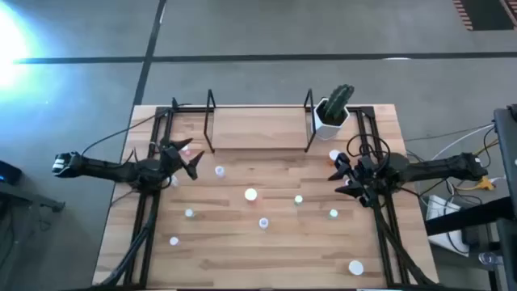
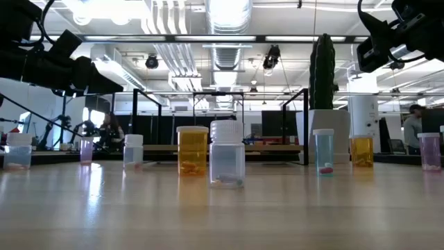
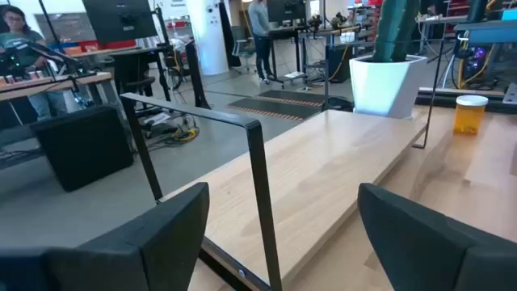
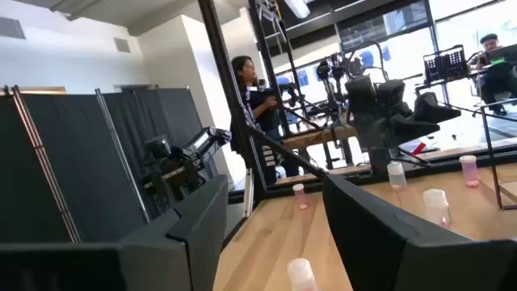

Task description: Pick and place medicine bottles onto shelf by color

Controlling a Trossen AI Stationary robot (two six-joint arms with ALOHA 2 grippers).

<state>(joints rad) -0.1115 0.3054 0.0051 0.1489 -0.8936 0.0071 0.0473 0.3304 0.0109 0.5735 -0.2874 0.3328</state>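
Hovering near the left edge of the table (image 1: 242, 250), the left gripper (image 1: 191, 164) has fingers spread wide, holding nothing, just off the shelf's (image 1: 258, 129) left uprights. Right gripper (image 1: 343, 174) hangs near the right edge, fingers likewise apart and empty. Shelf sits along the far edge, its board bare; a white pot with cactus (image 1: 332, 113) stands at its right end. Medicine bottles (image 1: 250, 194) lie scattered over the middle and near half of the worktop, all upright in the low view; an orange one (image 2: 192, 150) stands beside a clear-bodied one (image 2: 227, 154).
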